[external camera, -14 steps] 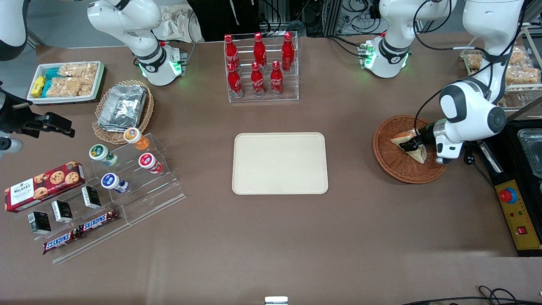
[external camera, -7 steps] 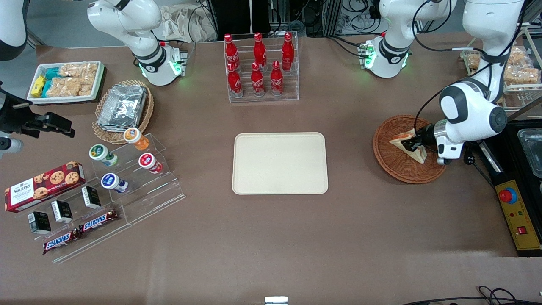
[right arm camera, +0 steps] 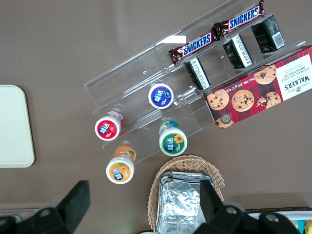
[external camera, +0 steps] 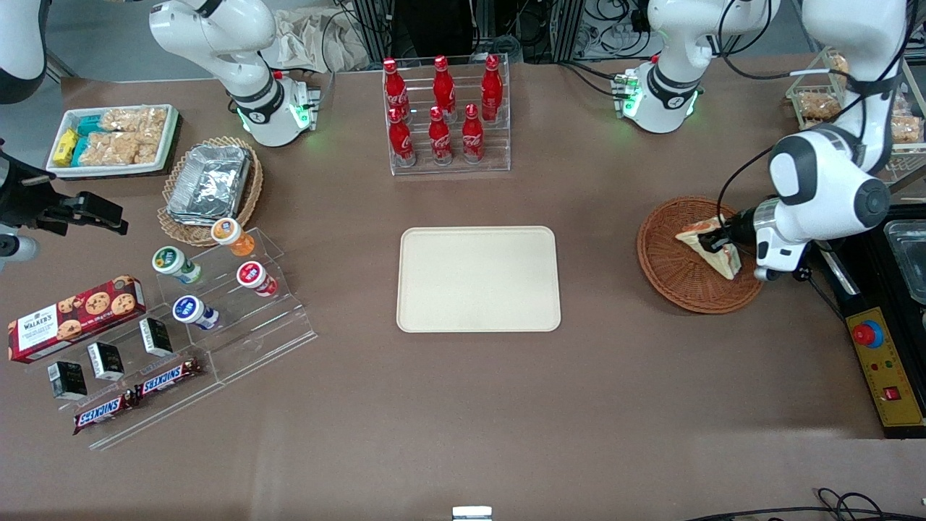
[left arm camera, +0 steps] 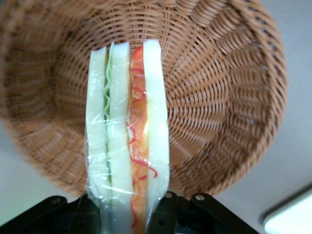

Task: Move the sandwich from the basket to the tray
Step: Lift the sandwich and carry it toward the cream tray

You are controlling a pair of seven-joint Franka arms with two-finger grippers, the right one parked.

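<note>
Brown bench: we see the gripper (external camera: 718,244) over the basket (external camera: 669,271), jaws clamped on the sandwich (left arm camera: 127,141). Its wrap looks slick; it may slip free on the way to the tray (external camera: 478,279).

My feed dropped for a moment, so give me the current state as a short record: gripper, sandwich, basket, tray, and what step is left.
gripper: the gripper is over the basket, shut on the sandwich
sandwich: the sandwich is wrapped in clear film, held on edge, with bare basket weave showing under it
basket: the basket sits at the working arm's end of the table, with nothing else in it
tray: the tray is mid-table, with nothing on it
step left: carry the sandwich over to the tray and release it
</note>
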